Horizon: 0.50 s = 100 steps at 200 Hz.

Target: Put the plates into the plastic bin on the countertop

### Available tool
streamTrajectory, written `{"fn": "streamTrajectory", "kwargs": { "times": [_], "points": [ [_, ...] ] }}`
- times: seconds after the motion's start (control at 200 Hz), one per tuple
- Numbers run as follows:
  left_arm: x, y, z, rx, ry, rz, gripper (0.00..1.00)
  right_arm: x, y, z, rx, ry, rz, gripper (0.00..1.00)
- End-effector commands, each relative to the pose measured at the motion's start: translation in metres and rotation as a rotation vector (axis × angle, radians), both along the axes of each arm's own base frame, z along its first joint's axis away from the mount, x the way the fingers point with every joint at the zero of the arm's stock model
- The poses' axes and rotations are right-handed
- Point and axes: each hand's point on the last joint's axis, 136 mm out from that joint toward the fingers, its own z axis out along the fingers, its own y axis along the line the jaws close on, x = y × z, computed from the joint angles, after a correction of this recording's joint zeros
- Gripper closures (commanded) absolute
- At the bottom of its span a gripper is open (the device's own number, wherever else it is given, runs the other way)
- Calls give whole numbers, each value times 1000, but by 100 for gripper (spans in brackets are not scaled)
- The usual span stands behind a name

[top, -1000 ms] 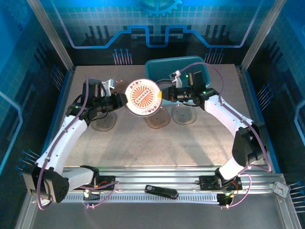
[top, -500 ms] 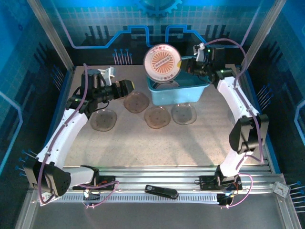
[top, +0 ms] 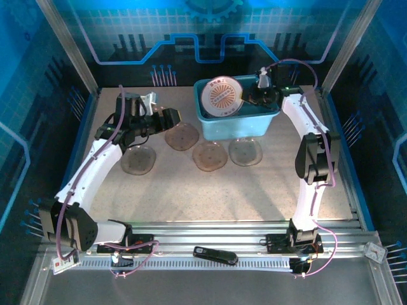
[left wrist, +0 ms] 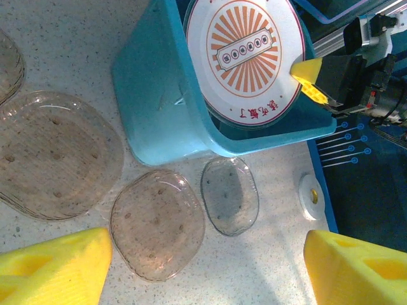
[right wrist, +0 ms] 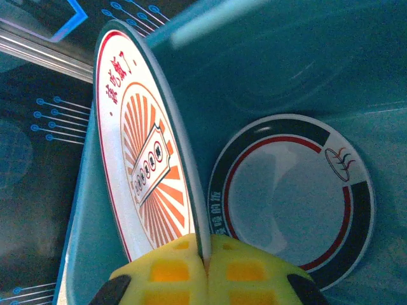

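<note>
At the upper centre of the top view, the plastic bin [top: 235,129] stands on the surface [top: 210,197], close to its far edge.

Right hand [top: 247,100]: reaches in over the bin's right rim. Its yellow fingers [right wrist: 172,276] are clamped together on the edge of a round white plate with a red sunburst pattern [top: 222,96]. This plate is held on edge and tilted in the left half of the bin, with its upper part standing above the rim. Whether its lower edge touches the bin floor cannot be told from these views.

Bin floor: a second round white plate [right wrist: 292,200], with a banded red and dark rim, lies flat to the right of the held plate in the right wrist view.

Left hand [top: 168,119]: hovers over the surface just left of the bin. Its two yellow fingers [left wrist: 51,267] are set wide apart at the lower corners of the left wrist view and grip nothing.

Surface in front of the bin: four smoky-brown plates [top: 210,156] lie flat in a loose row across the middle of the top view, each apart from its neighbours. The second from the left lies directly beneath the left hand.
</note>
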Motion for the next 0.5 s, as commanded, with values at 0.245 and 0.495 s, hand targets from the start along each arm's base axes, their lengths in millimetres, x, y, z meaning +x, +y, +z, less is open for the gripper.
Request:
{"fn": "streamTrajectory", "kwargs": {
  "times": [0.245,0.495],
  "points": [
    [0,3,-17,14,22,-1,21,7,0,-22,-24,25,29,100],
    [-1,2,-19,9,31,0,21,9,0,-45,-40,87,34,100]
  ]
}}
